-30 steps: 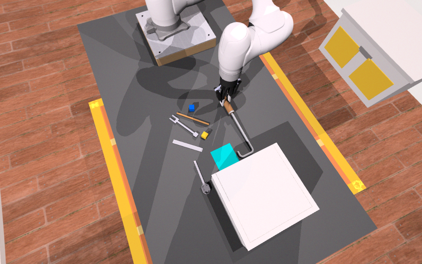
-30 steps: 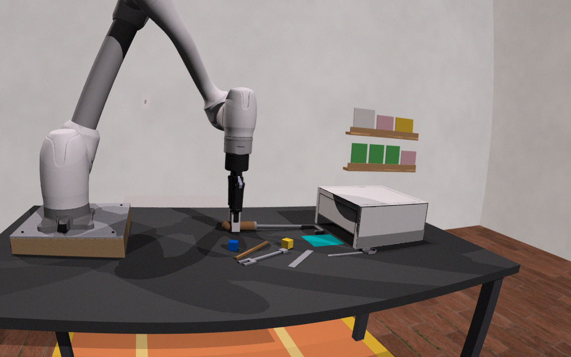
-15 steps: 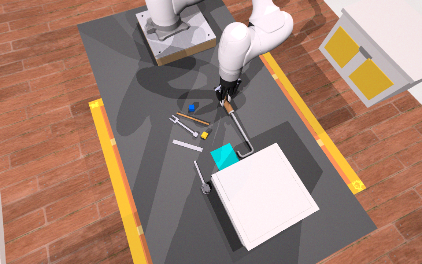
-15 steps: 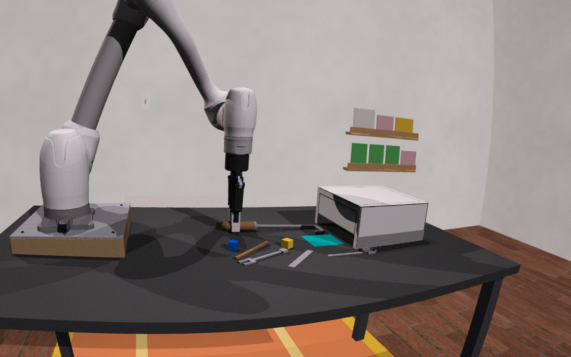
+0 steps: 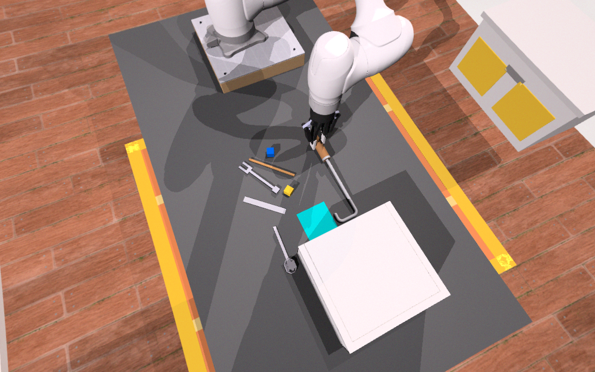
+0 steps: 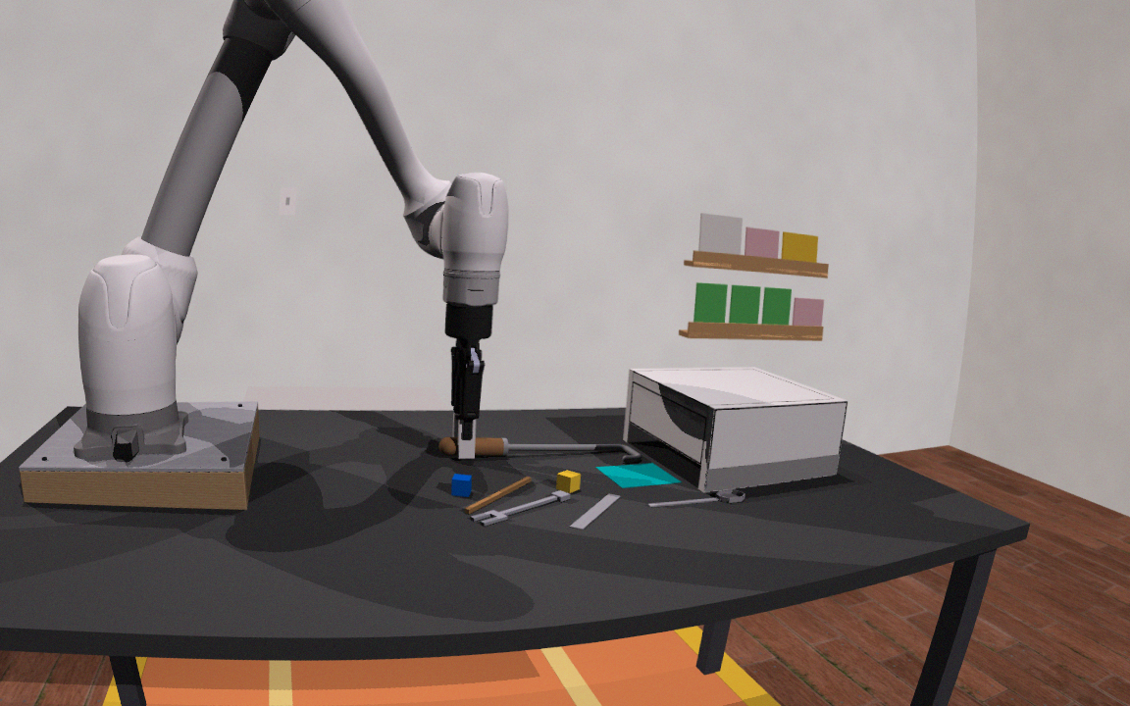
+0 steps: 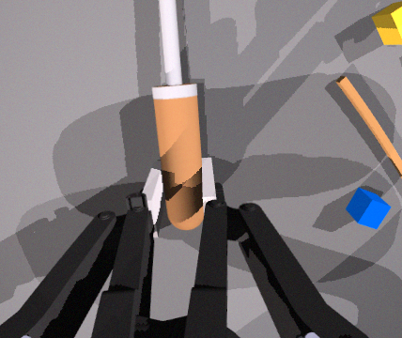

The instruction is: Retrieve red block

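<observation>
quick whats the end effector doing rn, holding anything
End effector: shut on the wooden handle of the hook tool, low at the table.

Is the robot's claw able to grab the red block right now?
Probably not. The claw is shut on the hook tool's wooden handle, and no red block shows anywhere; it is presumably hidden under the low white cabinet, where the claw looks too bulky to fit.
</observation>
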`<state>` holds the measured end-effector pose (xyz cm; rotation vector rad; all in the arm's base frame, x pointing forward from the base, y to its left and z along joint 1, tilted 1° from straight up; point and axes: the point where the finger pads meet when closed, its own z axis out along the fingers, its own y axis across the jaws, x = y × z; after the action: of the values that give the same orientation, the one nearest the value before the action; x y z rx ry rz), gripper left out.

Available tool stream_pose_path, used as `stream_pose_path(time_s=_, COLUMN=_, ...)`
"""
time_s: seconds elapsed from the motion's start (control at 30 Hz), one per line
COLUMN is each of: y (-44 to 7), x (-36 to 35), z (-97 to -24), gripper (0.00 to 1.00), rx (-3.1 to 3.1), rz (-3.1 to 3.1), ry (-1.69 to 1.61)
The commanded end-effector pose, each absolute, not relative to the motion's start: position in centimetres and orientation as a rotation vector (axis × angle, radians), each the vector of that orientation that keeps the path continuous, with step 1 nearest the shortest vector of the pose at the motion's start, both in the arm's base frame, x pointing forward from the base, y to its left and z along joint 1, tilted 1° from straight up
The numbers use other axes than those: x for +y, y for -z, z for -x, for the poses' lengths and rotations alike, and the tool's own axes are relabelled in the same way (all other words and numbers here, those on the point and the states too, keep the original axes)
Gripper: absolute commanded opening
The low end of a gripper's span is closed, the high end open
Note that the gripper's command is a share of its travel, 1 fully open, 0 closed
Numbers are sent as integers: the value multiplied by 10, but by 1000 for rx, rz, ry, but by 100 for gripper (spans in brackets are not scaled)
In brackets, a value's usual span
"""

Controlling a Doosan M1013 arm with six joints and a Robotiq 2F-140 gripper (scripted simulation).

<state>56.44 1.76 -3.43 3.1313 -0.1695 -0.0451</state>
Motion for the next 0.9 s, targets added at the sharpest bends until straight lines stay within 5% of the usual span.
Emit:
stream_pose_path(time_s=0.0, y=35, x=16, z=-563, gripper=0, rx=-172, rz=-3127, ry=38)
stream_pose_path(time_s=0.87, y=35, x=15, z=-572, gripper=0, rx=-172, rz=-3127, ry=38)
